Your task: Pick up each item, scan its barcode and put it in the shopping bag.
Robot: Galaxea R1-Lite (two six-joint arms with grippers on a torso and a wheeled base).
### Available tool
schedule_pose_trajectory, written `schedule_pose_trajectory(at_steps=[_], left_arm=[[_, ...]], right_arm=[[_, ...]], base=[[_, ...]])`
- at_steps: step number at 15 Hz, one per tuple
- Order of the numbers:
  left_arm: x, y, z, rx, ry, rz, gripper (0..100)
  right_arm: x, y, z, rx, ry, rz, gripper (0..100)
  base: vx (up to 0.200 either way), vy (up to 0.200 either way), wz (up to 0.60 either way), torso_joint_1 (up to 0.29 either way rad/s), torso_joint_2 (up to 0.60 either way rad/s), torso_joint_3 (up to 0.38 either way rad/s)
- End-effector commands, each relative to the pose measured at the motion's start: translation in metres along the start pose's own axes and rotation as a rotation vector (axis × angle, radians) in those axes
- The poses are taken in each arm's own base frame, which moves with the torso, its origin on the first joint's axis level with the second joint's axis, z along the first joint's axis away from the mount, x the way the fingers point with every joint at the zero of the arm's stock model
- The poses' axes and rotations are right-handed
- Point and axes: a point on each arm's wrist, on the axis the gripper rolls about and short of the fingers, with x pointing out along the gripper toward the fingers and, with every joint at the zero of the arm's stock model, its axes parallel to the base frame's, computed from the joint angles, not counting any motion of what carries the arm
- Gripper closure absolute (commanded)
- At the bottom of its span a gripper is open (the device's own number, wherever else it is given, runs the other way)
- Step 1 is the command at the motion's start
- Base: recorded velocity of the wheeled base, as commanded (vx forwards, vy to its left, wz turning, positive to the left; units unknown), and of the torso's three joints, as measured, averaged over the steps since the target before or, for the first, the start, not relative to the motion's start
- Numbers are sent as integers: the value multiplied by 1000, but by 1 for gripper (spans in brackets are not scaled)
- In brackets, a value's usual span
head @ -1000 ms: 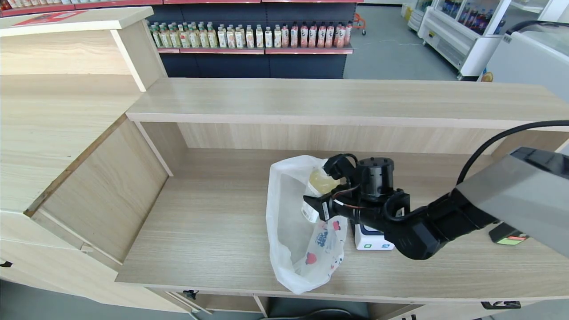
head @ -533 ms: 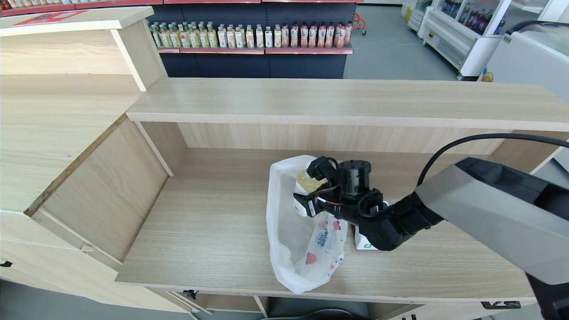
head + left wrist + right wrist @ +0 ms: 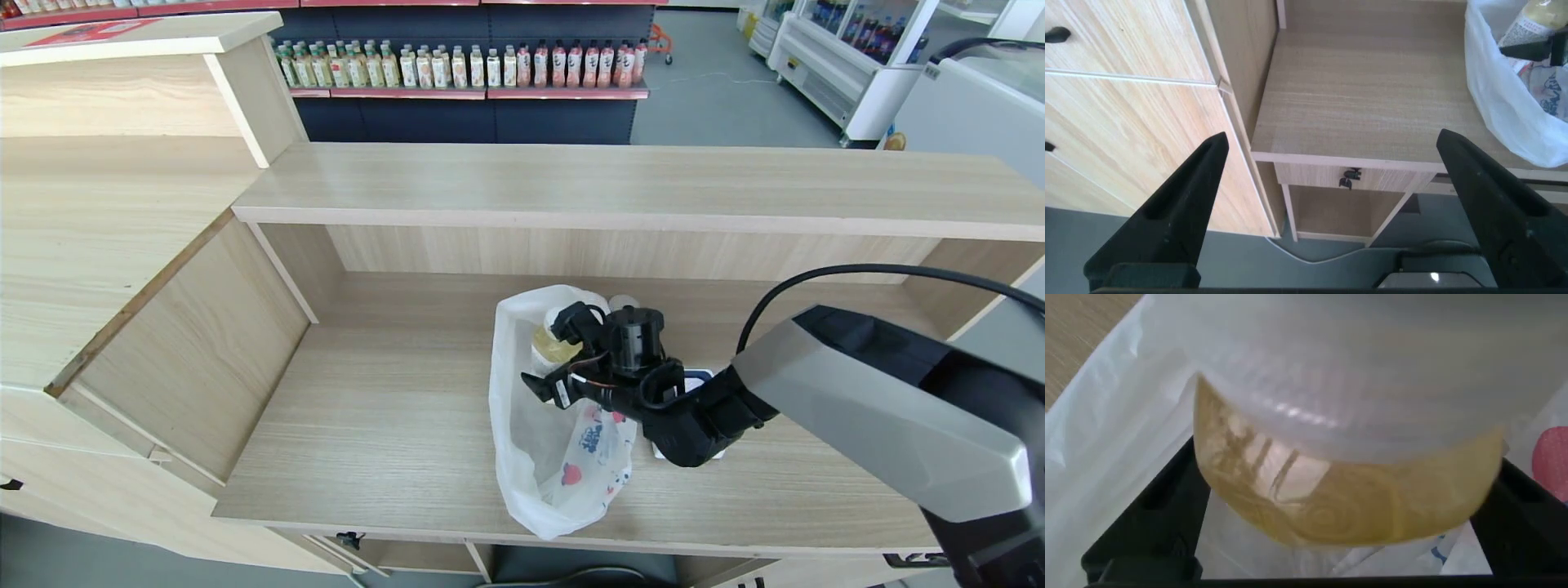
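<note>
the right gripper is opening its fingers around a clear, ribbed plastic bottle of pale yellow drink, in the mouth of the thin, crinkled white shopping bag on the wood-grain worktop. the left gripper hangs off the worktop's front edge, fingers spread wide and empty. since a second ago the right arm has carried the bottle leftward, further over the bag.

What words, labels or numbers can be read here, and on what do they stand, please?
No text is readable.
Clear plastic bottle of yellow liquid: label too blurred.
White plastic shopping bag: cartoon print, lettering too small.
Drink bottles on the shop shelf: labels too small.
</note>
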Motion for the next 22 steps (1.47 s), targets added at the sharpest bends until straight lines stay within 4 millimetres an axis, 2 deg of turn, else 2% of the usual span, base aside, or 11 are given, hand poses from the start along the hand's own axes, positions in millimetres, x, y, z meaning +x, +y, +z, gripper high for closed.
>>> schedule_pose_trajectory(at_steps=[1, 3, 5, 7, 9, 12, 13, 15, 20, 22], left_arm=[[0, 0, 0, 0, 0, 0, 0], [0, 0, 0, 0, 0, 0, 0], [0, 0, 0, 0, 0, 0, 0], [0, 0, 0, 0, 0, 0, 0], [0, 0, 0, 0, 0, 0, 0], [0, 0, 0, 1, 0, 0, 0], [0, 0, 0, 0, 0, 0, 0], [0, 0, 0, 0, 0, 0, 0], [0, 0, 0, 1, 0, 0, 0], [0, 0, 0, 0, 0, 0, 0]], right_arm=[[-15, -3, 20, 62, -31, -3, 0], [-36, -8, 47, 186, -65, 0, 0], [-82, -16, 84, 358, -33, 2, 0], [-129, -18, 101, 419, 20, -2, 0], [-176, -34, 105, 475, 5, -62, 0], [-268, -61, 89, 481, 108, -222, 0], [-285, -62, 88, 490, 107, -246, 0], [-305, -69, 80, 508, 117, -310, 0], [-309, -104, 56, 567, 186, -536, 0], [-313, -108, 50, 581, 211, -567, 0]], base=[[0, 0, 0, 0, 0, 0], [0, 0, 0, 0, 0, 0], [0, 0, 0, 0, 0, 0], [0, 0, 0, 0, 0, 0], [0, 0, 0, 0, 0, 0], [0, 0, 0, 0, 0, 0], [0, 0, 0, 0, 0, 0], [0, 0, 0, 0, 0, 0], [0, 0, 0, 0, 0, 0], [0, 0, 0, 0, 0, 0]])
